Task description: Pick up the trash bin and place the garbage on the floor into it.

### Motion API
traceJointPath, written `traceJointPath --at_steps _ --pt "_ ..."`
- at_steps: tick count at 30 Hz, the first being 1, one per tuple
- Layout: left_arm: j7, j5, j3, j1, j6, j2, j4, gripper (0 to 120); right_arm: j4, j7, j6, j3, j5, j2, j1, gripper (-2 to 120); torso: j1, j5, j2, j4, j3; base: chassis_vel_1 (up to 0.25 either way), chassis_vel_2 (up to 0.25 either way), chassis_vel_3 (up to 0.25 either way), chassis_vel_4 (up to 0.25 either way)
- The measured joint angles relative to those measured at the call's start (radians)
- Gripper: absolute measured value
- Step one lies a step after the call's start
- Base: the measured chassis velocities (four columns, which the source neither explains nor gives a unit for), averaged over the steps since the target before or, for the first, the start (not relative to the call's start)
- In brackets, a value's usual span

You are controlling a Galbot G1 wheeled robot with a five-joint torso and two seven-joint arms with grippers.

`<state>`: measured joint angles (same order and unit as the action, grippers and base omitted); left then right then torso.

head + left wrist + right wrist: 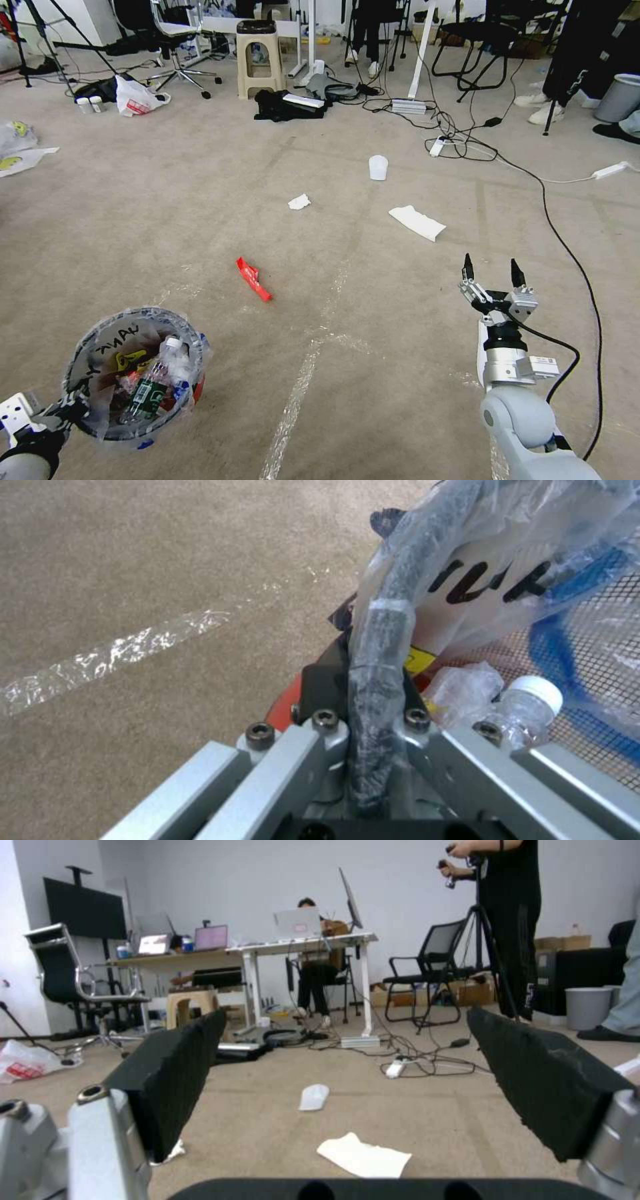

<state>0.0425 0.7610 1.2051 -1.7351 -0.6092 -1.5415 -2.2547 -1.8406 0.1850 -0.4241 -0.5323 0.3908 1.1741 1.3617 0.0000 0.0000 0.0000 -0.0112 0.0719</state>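
The trash bin (100, 347), red with a crinkled clear liner, hangs at the lower left above the floor (400, 320). My left gripper (67, 404) is shut on its rim (400, 580). A green-labelled bottle (150, 387) and other litter lie inside it. Garbage on the carpet: a red wrapper (253, 279) in the middle, a crumpled white tissue (299, 201), a flat white paper (417, 222) and a clear cup (378, 167) farther off. My right gripper (492, 272) is held open and empty at the right, short of the white paper (363, 1155) and the cup (313, 1096).
Clear tape lines (293, 400) cross the carpet. A black cable (567, 253) runs along the right side, with power strips (437, 147) and more cables behind. A beige stool (260, 60), chairs, dark clothes (283, 107) and a grey bin (620, 97) stand at the back.
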Motion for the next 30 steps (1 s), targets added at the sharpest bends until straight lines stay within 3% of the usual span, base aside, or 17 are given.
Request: traceJointPath --at_steps 30 --pt "0.001 0.003 0.008 -0.015 -0.001 -0.012 -0.018 0 0.018 -0.001 -0.011 0.013 -0.005 -0.009 -0.015 90 0.000 0.0000 0.000 -0.0001 0.000 0.044 0.044 0.044 0.045"
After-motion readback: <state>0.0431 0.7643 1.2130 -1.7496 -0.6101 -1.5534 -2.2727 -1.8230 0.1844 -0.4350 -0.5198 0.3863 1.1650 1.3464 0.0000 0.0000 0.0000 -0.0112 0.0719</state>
